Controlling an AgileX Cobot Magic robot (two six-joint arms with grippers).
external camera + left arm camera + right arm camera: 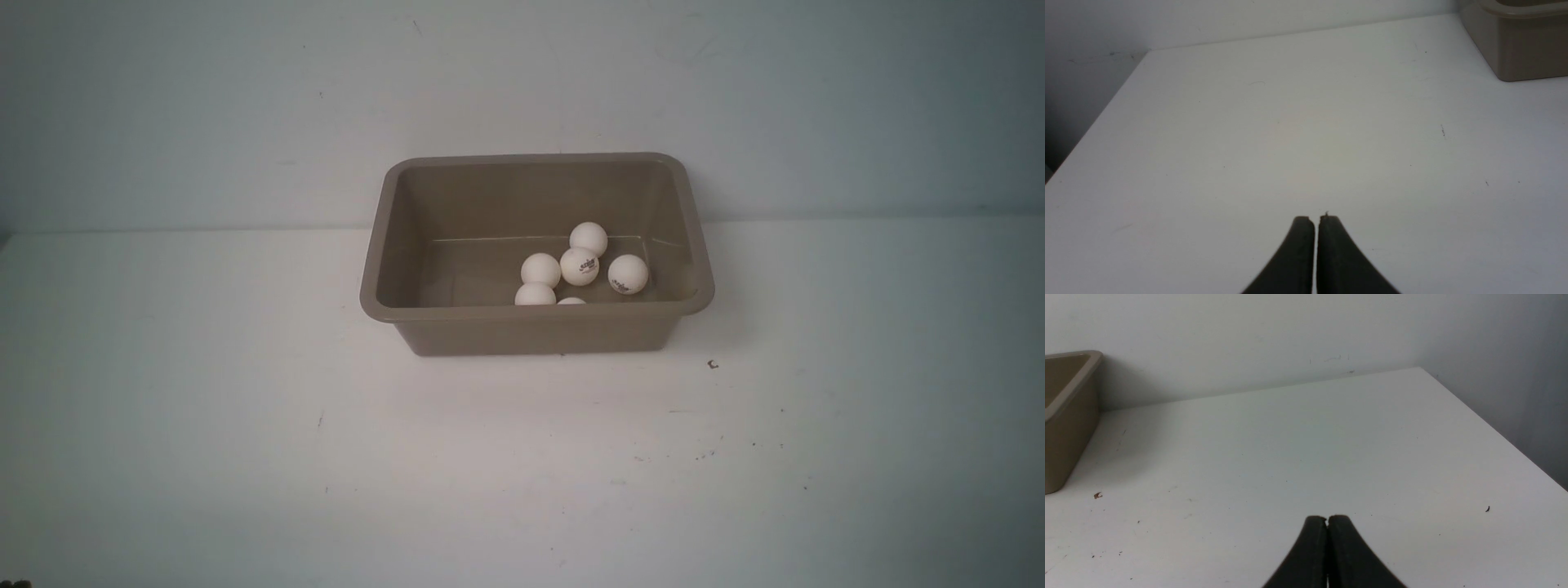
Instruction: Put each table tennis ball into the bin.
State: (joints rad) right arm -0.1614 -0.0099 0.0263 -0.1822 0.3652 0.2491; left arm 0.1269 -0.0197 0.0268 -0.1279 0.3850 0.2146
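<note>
Both end effectors read as closed from where I sit: the left end effector [1316,218] has its two dark fingers pressed together with only a hairline seam between them, and the right end effector [1327,518] shows the same, tips meeting and nothing between them. Each hangs over bare desk [245,425], well apart from the bin [535,323]; neither arm shows in my front view.

That bin is a taupe-brown rectangular tub standing upright, open side up, with its long axis running left to right across my front view and its far long wall close to the back wall [522,82]. All the table tennis balls [579,266] I can find are inside it, clustered on the floor of the tub right of its middle and toward the near wall. I count four in full, two of them showing dark printed logos, plus two more partly cut off by the near rim; the sixth is only a sliver, so I take it for a ball rather than swear to it.

On my left wrist view a corner of the bin [1519,53] sits at the edge of the picture; on my right wrist view its other end [1069,416] does likewise.

White and matte, the desk is peppered with small dark specks, including one curled scrap [713,364] just off the bin's near right corner. A plain pale wall closes the room behind.
</note>
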